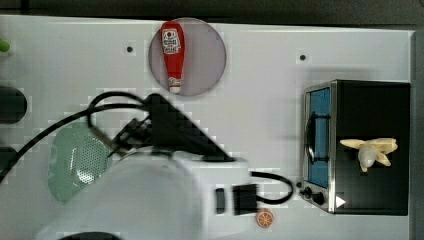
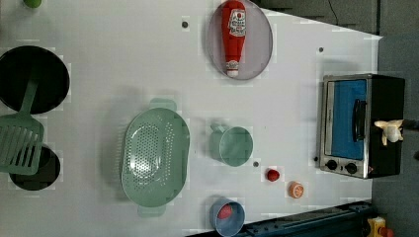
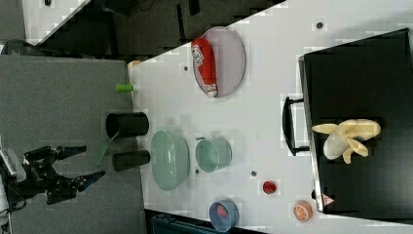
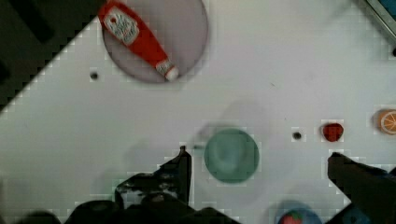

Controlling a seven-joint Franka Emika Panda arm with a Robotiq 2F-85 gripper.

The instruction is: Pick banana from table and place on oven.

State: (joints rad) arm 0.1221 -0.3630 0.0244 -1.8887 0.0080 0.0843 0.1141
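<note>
top view has the banana [image 1: 371, 151] lying on the matte black top of the oven [image 1: 380, 105], peel strips splayed, whitish tip toward the top view's bottom, apart from the roof's edges. the table [image 1: 260, 100] below holds nothing of it. right view shows the gripper [image 3: 84, 165] far off toward the right view's left, away from the oven, fingers spread wide and empty; the wrist view agrees, with a mint cup [image 4: 231, 155] on the tabletop seen between the two dark fingers. judging from this, the placing looks done. what remains risky is small: the toy sits loose on a smooth roof, so a knock to the table, or a cable dragging across the oven, could roll it off.
</note>
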